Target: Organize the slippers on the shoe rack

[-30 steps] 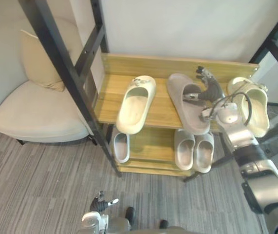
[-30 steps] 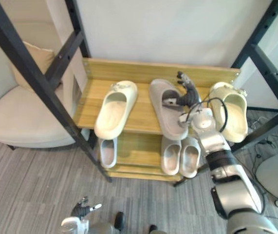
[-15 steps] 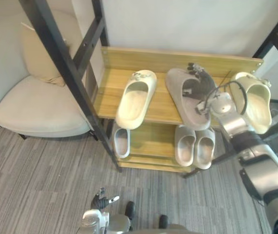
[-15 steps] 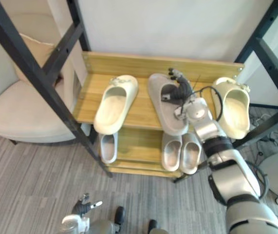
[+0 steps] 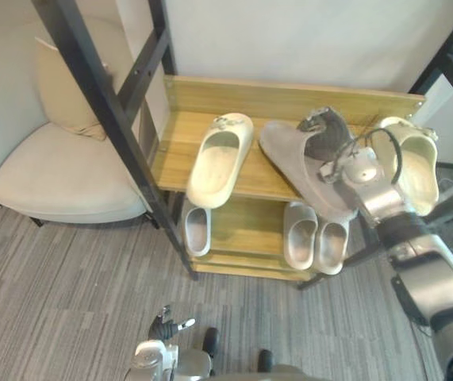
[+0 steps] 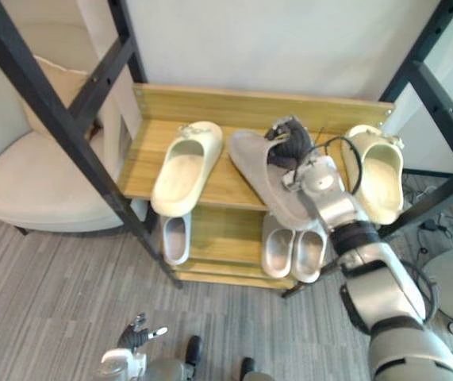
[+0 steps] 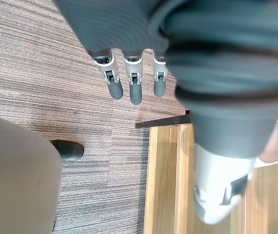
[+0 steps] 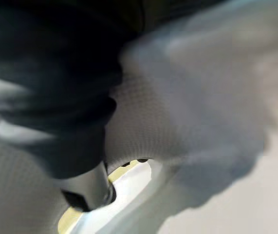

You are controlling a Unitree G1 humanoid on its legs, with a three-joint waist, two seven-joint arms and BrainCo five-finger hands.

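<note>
Closely, the right wrist view shows the right hand (image 8: 89,186) tucked under the grey slipper's (image 5: 293,165) strap, grip impossible to tell. Eye views show that slipper tilted on the shoe rack's (image 5: 289,100) top shelf, a cream slipper (image 5: 220,160) to its left. The left hand's (image 7: 132,84) fingers hang straight.

right robot hand (image 5: 328,136): mostly hidden under grey slipper (image 5: 286,156) strap | lower slippers (image 5: 300,240): far ends hidden beneath top shelf (image 5: 177,149) | armchair (image 5: 51,171): cut off

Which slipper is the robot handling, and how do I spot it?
Find the wooden shoe rack by the wall; look at its top shelf. Between the left cream slipper and the right cream slipper lies the grey slipper, skewed, the right hand at its strap.
</note>
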